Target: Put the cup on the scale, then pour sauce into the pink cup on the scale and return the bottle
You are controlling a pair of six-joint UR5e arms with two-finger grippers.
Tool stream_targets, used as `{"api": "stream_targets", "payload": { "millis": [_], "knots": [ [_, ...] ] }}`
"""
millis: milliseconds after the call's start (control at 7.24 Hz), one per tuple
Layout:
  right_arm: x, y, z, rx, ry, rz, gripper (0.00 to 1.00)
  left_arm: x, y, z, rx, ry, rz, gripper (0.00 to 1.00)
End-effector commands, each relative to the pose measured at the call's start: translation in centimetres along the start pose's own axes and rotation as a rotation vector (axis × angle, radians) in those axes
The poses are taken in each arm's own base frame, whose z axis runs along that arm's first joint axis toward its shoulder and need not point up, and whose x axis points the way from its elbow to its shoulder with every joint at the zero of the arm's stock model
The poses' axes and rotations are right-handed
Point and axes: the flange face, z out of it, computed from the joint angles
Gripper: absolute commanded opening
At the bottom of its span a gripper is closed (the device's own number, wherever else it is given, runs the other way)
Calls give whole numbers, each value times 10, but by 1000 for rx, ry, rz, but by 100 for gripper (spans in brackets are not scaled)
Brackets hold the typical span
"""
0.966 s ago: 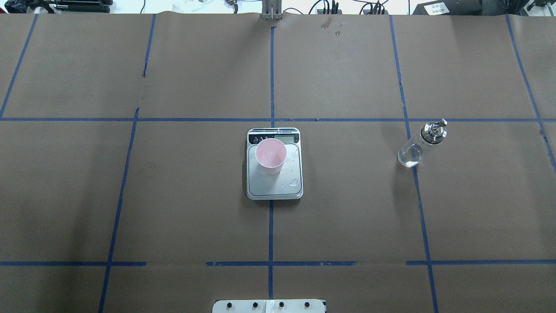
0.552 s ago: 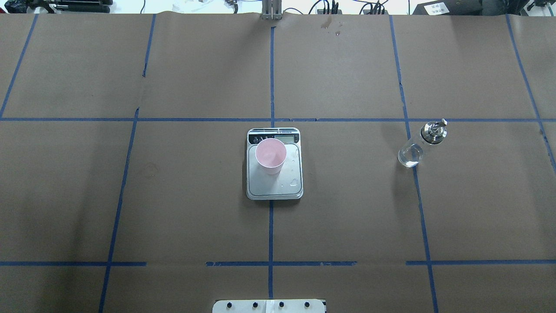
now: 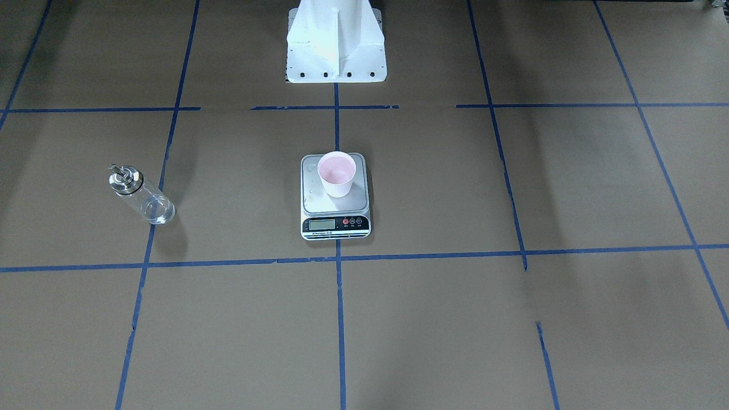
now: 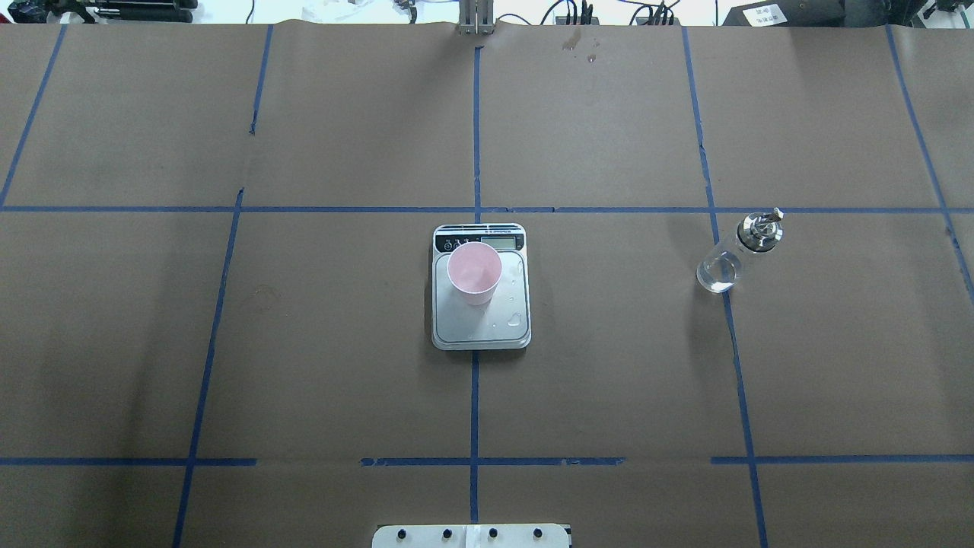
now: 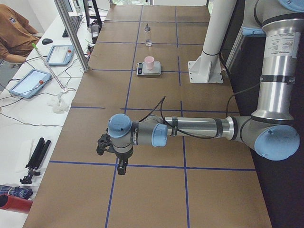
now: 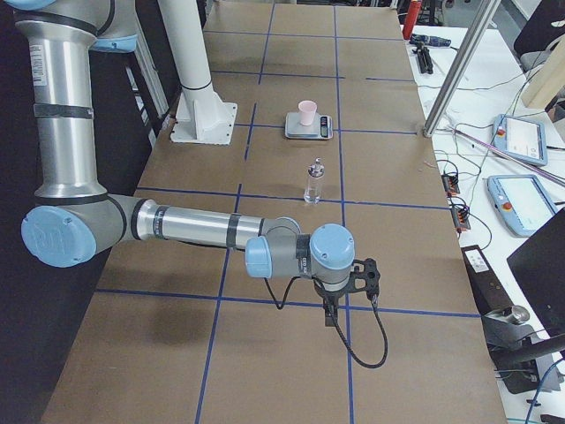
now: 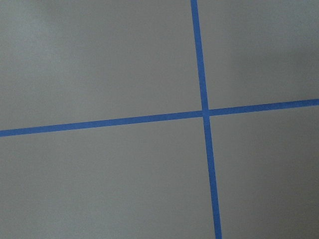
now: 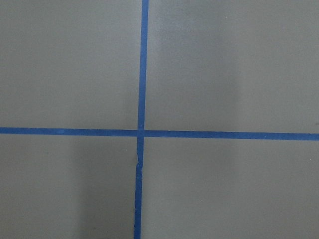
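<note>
The pink cup (image 4: 474, 272) (image 3: 336, 173) stands upright on the far left part of the scale (image 4: 487, 329) (image 3: 336, 224), whose steel platform carries a few clear droplets. The bottle (image 4: 734, 255) (image 3: 139, 193) with its silver pourer stands upright on the table, well off on my right side, with clear sauce low inside it. Neither gripper is near them. The left gripper (image 5: 121, 166) hangs over a tape crossing far to my left, and the right gripper (image 6: 334, 314) far to my right. Whether either is open or shut I cannot tell.
The white robot pedestal (image 3: 336, 40) stands on the near side of the scale. Blue tape lines grid the brown table. Beyond the table's far edge are metal posts (image 5: 71, 33), tablets (image 5: 59, 54), cables and a seated person (image 5: 16, 35).
</note>
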Motion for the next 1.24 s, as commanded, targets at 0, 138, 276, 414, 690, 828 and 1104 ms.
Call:
{"api": "stream_targets", "payload": {
  "millis": [0, 138, 276, 414, 690, 828, 1104],
  "knots": [
    [0, 0, 0, 0, 4, 1, 100, 0, 0, 0, 0, 1, -2, 100],
    [0, 0, 0, -1, 4, 2, 100, 0, 0, 0, 0, 1, -2, 100],
    [1, 1, 1, -5, 4, 5, 100, 0, 0, -1, 1, 3, -3, 100],
    [2, 3, 2, -7, 6, 7, 100, 0, 0, -1, 0, 3, -6, 100],
    [4, 5, 3, -11, 6, 11, 100, 2, -1, -1, 2, 4, -59, 100],
    [4, 5, 3, -11, 6, 11, 100, 1, -2, -2, 4, 4, -64, 100],
    [5, 6, 4, -14, 6, 15, 100, 4, -3, -3, 6, 7, -60, 100]
  ]
}}
